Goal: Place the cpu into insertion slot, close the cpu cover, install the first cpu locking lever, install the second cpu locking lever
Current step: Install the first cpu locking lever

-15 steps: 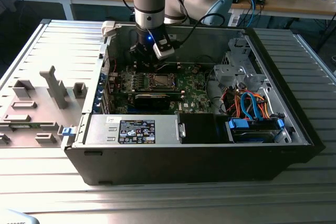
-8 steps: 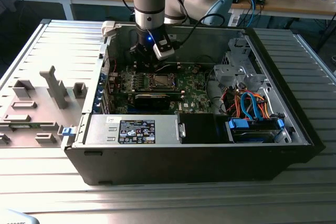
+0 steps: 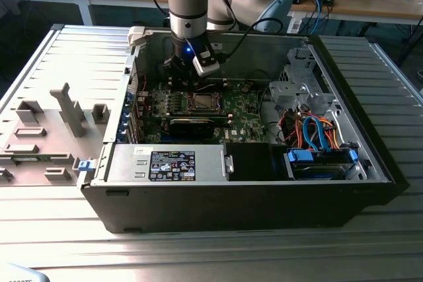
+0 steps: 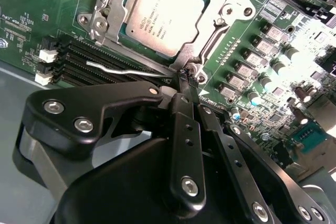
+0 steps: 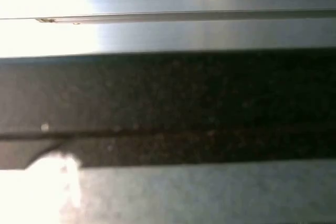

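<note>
CPU [image 4: 163, 17] is seated in the slot [image 4: 137, 39]: flat square, matte silvery-grey lid with fine print, just beyond the gripper tips in the second wrist view. Cover [image 4: 113, 3], a thin stamped silver frame with an open middle, lies flat around the chip. One bent steel wire lever [image 4: 123, 67] sits loose just ahead of the fingers, over the black ribbed memory slots [image 4: 79, 61], not latched. Another lever [image 4: 212, 35] runs along the far side of the cover; whether it's hooked I can't tell.

Board [image 4: 241, 40] is glossy green, with rows of small grey square chokes and shiny cylindrical capacitors off to the side of the gripper.

Gripper [image 4: 188, 78]: black anodised linkage fingers [image 4: 185, 124] with round silver screw heads, tips drawn together to a narrow point, holding nothing as far as I can see. Tips sit right at the socket corner, beside a screw boss and the end of the loose lever.

Exterior view: arm [image 3: 188, 4] comes down near vertical into the open black steel case [image 3: 231, 203], wrist over the board, gripper [image 3: 182, 74] just behind the slot [image 3: 201, 102]. Grey plastic camera block with a blue light on the wrist. First wrist view is blurred, just brushed-metal and dark bands.
</note>
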